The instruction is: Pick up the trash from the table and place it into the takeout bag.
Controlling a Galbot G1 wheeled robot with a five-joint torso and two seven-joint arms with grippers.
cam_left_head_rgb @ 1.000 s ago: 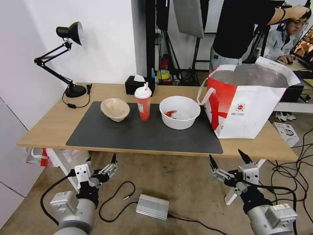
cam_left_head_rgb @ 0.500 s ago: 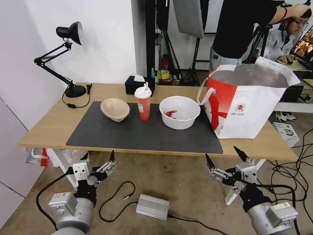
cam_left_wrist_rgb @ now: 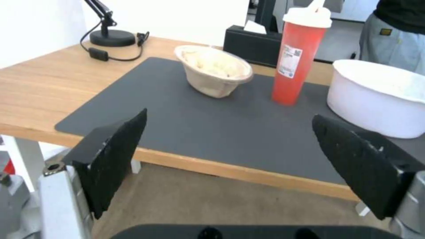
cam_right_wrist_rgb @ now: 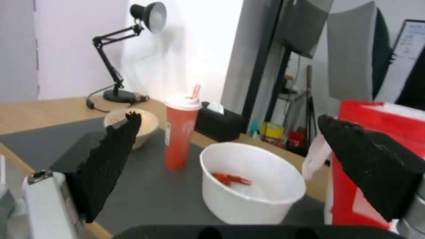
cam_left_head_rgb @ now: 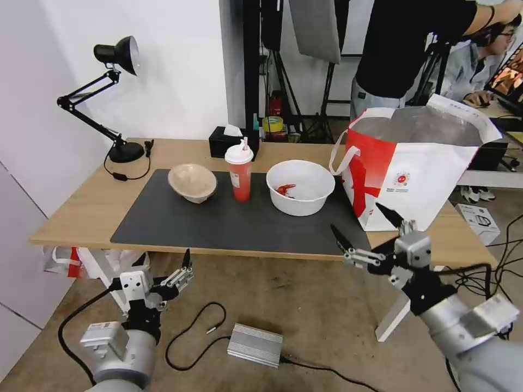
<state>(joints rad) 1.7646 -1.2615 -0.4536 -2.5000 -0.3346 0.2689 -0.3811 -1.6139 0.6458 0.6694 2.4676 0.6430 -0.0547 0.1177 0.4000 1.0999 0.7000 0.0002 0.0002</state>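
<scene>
head view: right gripper (cam_left_head_rgb: 366, 231) now raised further, well above tabletop level, at the near right corner of the grey mat (cam_left_head_rgb: 180, 223), fingers spread wide and holding nothing. reads as the start of a reach, probably for the white bowl (cam_left_head_rgb: 300, 187) just beyond it. left gripper (cam_left_head_rgb: 182, 272) at the near left, in front of the table (cam_left_head_rgb: 81, 209) and a little above its top, much as a second ago, fingers also apart and empty. all three pieces of trash on the mat in a row: beige bowl (cam_left_head_rgb: 192, 182) at left, sitting upright; red cup (cam_left_head_rgb: 239, 173) upright in the middle; white bowl at right, just beside the bag (cam_left_head_rgb: 414, 179). bag at the far right of the table, mouth open, silver lining showing. nothing packed yet.

left wrist view: two black wedge fingers spread wide near the table's front edge. beige bowl (cam_left_wrist_rgb: 213, 70) rough and fibrous, thin rim. red cup (cam_left_wrist_rgb: 296, 51) tall, smooth, slightly tapered, white domed lid, small label. white bowl (cam_left_wrist_rgb: 376, 96) thick-walled, matte. mat (cam_left_wrist_rgb: 212, 129) flat and dull; wood grain on the table (cam_left_wrist_rgb: 40, 89).

right wrist view: fingers wide, framing the white bowl (cam_right_wrist_rgb: 250, 189), round and deep, red scraps on its floor. red cup (cam_right_wrist_rgb: 180, 132) with straw behind it, beige bowl (cam_right_wrist_rgb: 148, 127) farther left, red bag wall (cam_right_wrist_rgb: 363, 179) close at right.
</scene>
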